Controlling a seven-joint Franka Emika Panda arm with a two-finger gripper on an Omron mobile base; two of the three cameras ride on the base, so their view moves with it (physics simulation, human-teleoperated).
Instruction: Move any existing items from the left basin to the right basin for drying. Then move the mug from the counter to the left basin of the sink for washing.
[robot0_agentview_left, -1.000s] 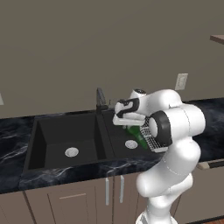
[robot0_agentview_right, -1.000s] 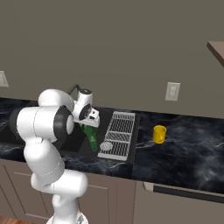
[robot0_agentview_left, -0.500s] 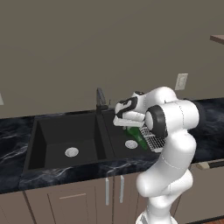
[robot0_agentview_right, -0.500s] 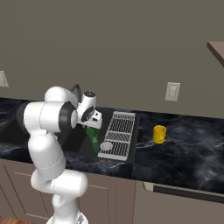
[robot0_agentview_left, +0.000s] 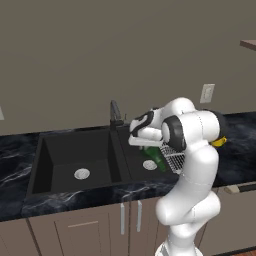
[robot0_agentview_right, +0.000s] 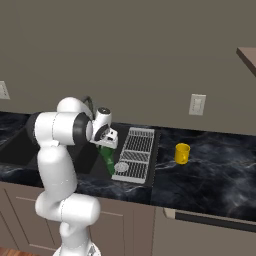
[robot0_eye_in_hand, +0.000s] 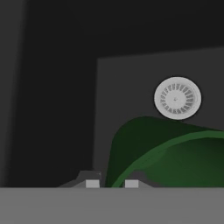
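Note:
My gripper (robot0_agentview_left: 145, 145) is shut on the neck of the dark-green bottle (robot0_agentview_left: 157, 157), which hangs tilted over the right basin (robot0_agentview_left: 134, 161), just above its silver drain (robot0_agentview_left: 148, 164). From the other side, the bottle (robot0_agentview_right: 108, 156) hangs under the gripper (robot0_agentview_right: 106, 146), beside the grey wire rack (robot0_agentview_right: 136, 152). In the hand view the bottle's body (robot0_eye_in_hand: 175, 162) bulges out past the gripper (robot0_eye_in_hand: 111, 183), with the drain (robot0_eye_in_hand: 177, 98) beyond it. The left basin (robot0_agentview_left: 65, 157) holds only its drain (robot0_agentview_left: 81, 173). On the counter (robot0_agentview_right: 215, 170), right of the sink, the yellow mug (robot0_agentview_right: 182, 153) stands upright.
A dark slim faucet (robot0_agentview_left: 115, 113) rises behind the divider between the basins. The wire rack (robot0_agentview_left: 175, 158) lies along the right basin's right side. A wall outlet (robot0_agentview_right: 197, 104) sits above the counter behind the mug. Light wooden cabinets (robot0_agentview_left: 95, 227) run below.
The hand has carried the bottle a little to the right and slightly lower over the right basin. The elbow has swung along with it. The mug has not moved.

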